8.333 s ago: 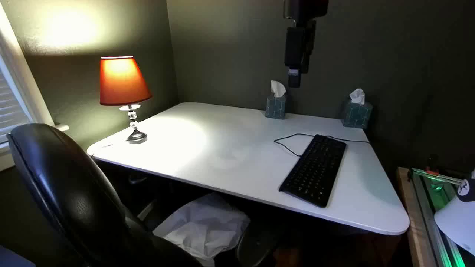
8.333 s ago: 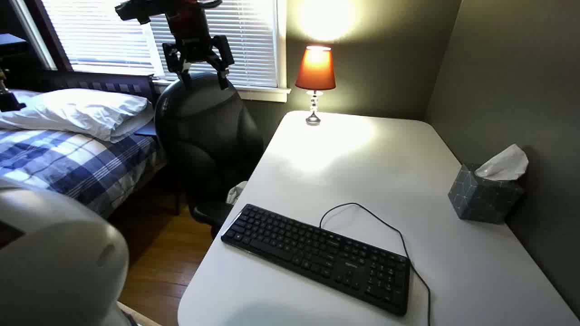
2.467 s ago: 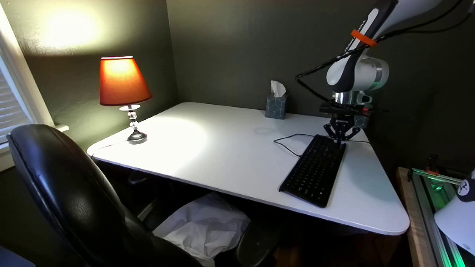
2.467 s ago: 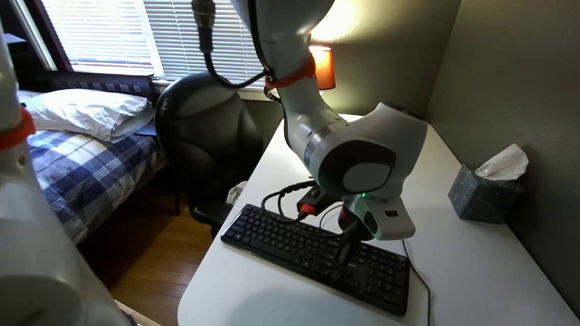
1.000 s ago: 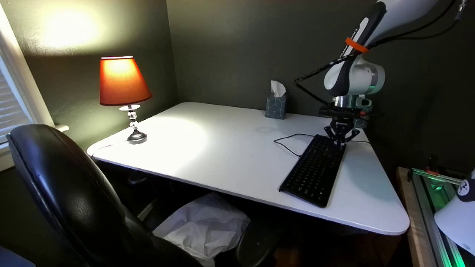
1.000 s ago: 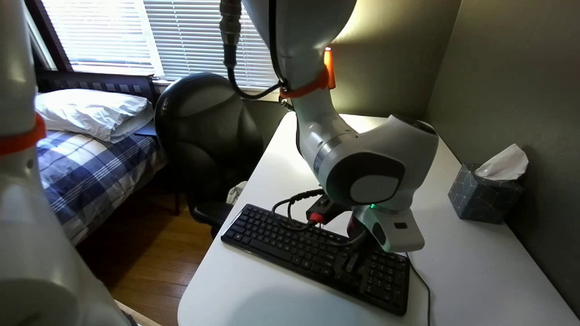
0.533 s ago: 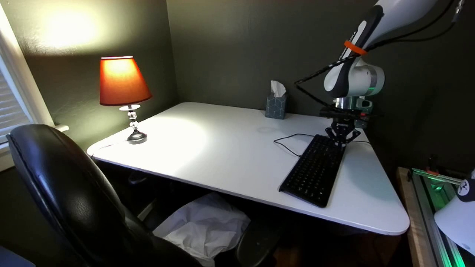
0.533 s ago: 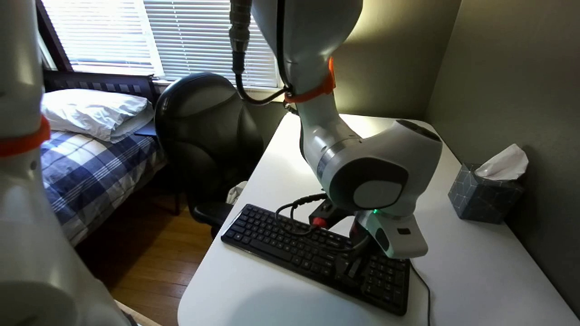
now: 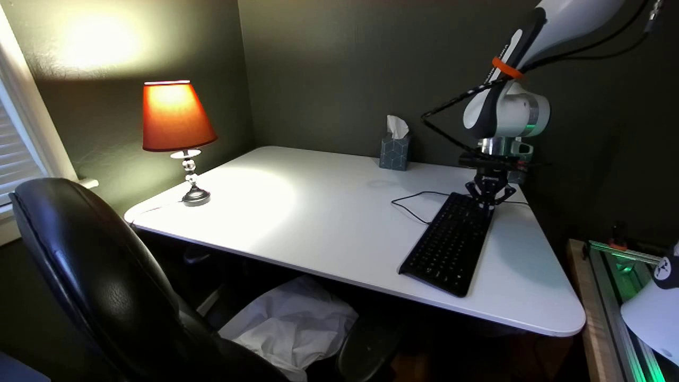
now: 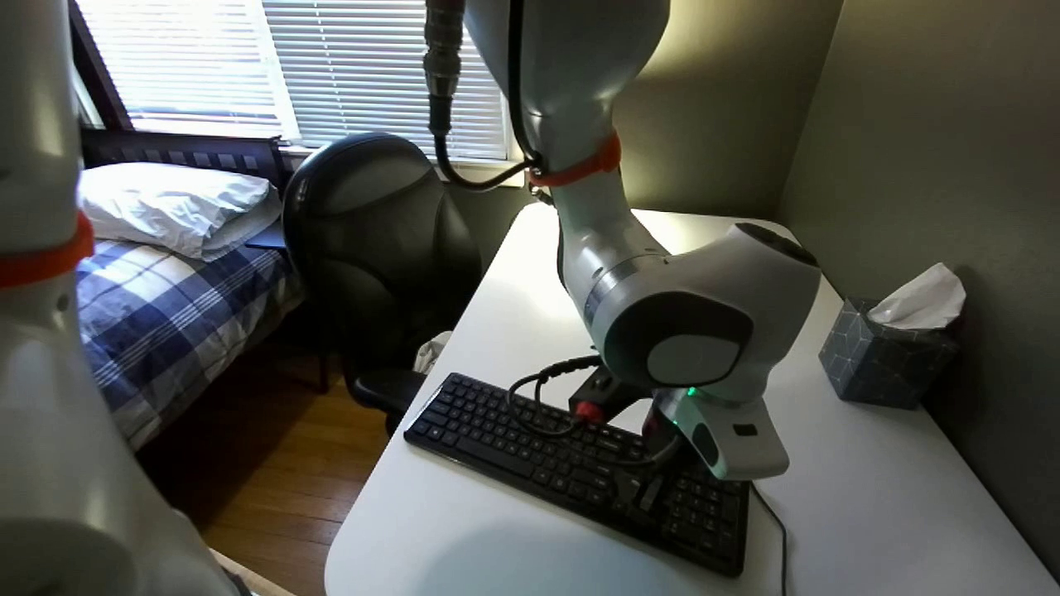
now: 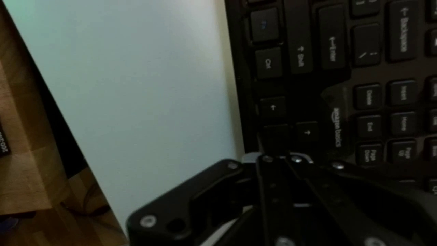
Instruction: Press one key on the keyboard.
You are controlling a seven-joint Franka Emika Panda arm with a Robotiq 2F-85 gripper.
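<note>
The black keyboard [image 9: 448, 246] lies flat on the white desk, its cable running off its far long side; it also shows in an exterior view [image 10: 505, 434]. My gripper [image 9: 485, 206] points down over the end of the keyboard near the number pad. In the wrist view the fingertips, dark against dark, reach the arrow keys [image 11: 307, 132], close to the keyboard's edge. The fingers are together with nothing held. Whether the tips touch a key or hover just above it, I cannot tell. The arm hides part of the number pad in an exterior view.
A tissue box [image 9: 394, 153] stands at the desk's back edge, and another tissue box [image 10: 890, 352] is near the wall beside the arm. A lit orange lamp [image 9: 177, 116] sits at the far corner. A black chair [image 9: 95, 276] stands by the desk.
Since the oldest frames the arm has swung in and come down over the keyboard. Over the last second the gripper has shifted slightly towards the number pad, staying shut. The keyboard has not moved.
</note>
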